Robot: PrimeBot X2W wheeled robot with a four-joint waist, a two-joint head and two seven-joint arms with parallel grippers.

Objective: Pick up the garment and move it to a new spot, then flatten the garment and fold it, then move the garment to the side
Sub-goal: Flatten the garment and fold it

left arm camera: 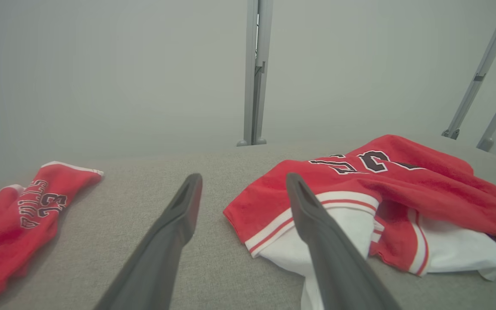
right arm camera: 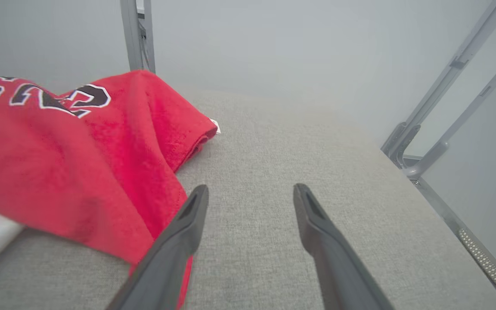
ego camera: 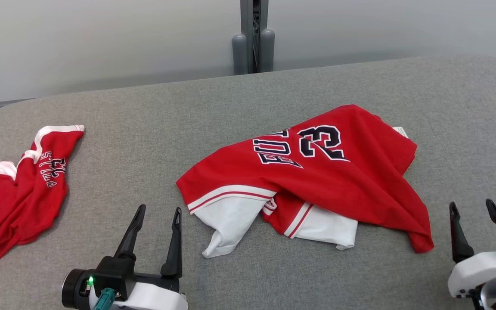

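- The garment is a red jersey with white sleeve panels, red-and-white striped trim and a dark "23" under dark lettering edged in white.
- It lies crumpled on the grey padded table, in front of the grey post and slightly to the post's right. Its red body is folded over itself, and the white parts stick out on the side away from the post.
- A small white tag shows at the garment's edge, to the right of the post; it also shows in the right wrist view.
- The left gripper sits on the robot's side of the table, left of the post. Its two dark fingers are spread apart with nothing between them. In the head view a strip of bare table separates its tips from the white sleeve.
- In the left wrist view the left gripper points toward the post, with the garment to the right of its fingers.
- The right gripper is far to the post's right, close to the garment's red corner but clear of it. Its fingers are parted and empty.
- In the right wrist view the right gripper hangs over bare table, the garment to its left below the post.
- A second red garment lies bunched far to the post's left, well apart from the first.
- Slanted metal struts rise off the table's edge to the right of the post.
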